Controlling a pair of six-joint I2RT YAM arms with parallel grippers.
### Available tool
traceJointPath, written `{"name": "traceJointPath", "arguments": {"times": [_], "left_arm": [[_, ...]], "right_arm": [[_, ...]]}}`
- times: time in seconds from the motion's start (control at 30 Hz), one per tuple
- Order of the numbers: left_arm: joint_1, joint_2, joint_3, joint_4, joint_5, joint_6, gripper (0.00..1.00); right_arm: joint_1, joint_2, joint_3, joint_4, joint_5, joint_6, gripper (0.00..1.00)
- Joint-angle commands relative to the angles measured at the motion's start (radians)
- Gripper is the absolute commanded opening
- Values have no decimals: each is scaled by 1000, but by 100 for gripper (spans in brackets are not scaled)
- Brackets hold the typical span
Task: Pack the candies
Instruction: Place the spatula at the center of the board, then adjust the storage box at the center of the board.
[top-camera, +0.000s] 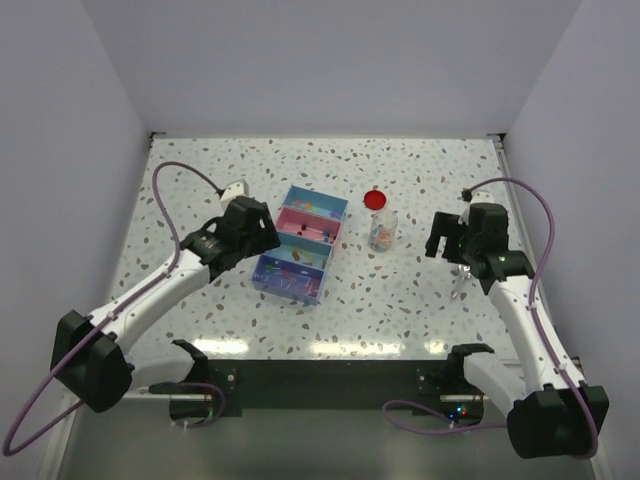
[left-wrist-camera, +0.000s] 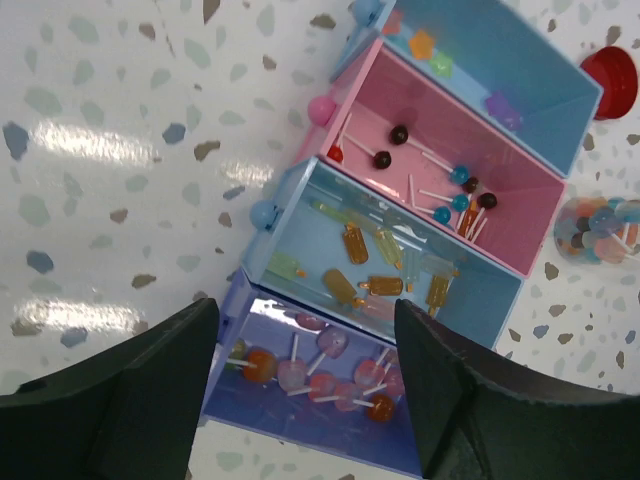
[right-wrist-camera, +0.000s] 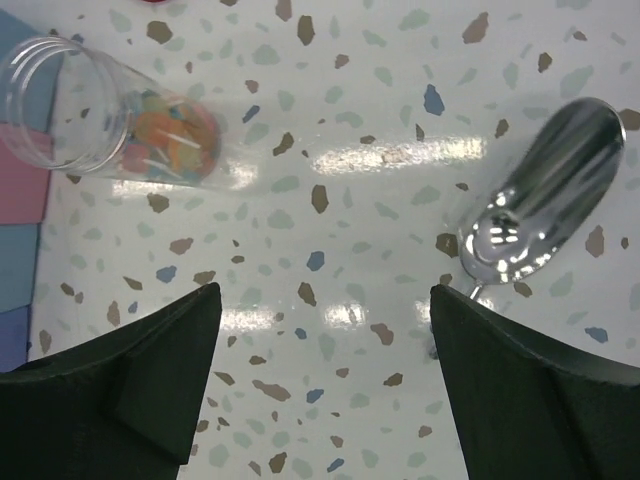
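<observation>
Tray (left-wrist-camera: 480, 130) with candies (left-wrist-camera: 330, 370) in its compartments lies under and ahead of my left pincer (left-wrist-camera: 305, 395). From my right pincer (right-wrist-camera: 325, 390): jar (right-wrist-camera: 90, 110) ahead-left, scoop (right-wrist-camera: 545, 200) ahead-right, lid (top-camera: 375, 199) beyond the jar.

Speckled table (top-camera: 190, 190) with compartment tray (top-camera: 316, 192), clear jar (top-camera: 382, 231) (candies (right-wrist-camera: 170, 140) inside), red lid (top-camera: 375, 199), metal scoop (right-wrist-camera: 545, 205).

No writing, label, brand or number can be read anywhere.

Speckled table between plain pale walls
White terrazzo-look table (top-camera: 400, 300), closed in by a back wall (top-camera: 330, 60) and two side walls (top-camera: 60, 150); bright glare patches (top-camera: 330, 347) lie near its front edge.
</observation>
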Motion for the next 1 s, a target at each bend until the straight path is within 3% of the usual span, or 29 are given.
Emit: {"name": "traceJointPath", "arguments": {"times": [0.0,0.2,0.57,0.73,0.9,0.97], "left_arm": [[-51,79,70,-100,-6,-172,71],[-117,191,105,-90,-8,-292,58],[-147,386,157,-120,-97,-404,51],[-122,406,180,-167,-153,-399,29],[23,363,125,-139,-135,-291,2],[77,342,99,-108,-130,-211,0]], "right_arm": [[26,-55,-9,37,-64,-28,88],[117,-93,-24,52,-43,-64,89],[256,-125,-38,60,-3,-114,92],[265,-112,-29,62,-2,-122,93],[265,-87,-1,51,0,-130,93],[266,-73,9,48,6,-134,93]]}}
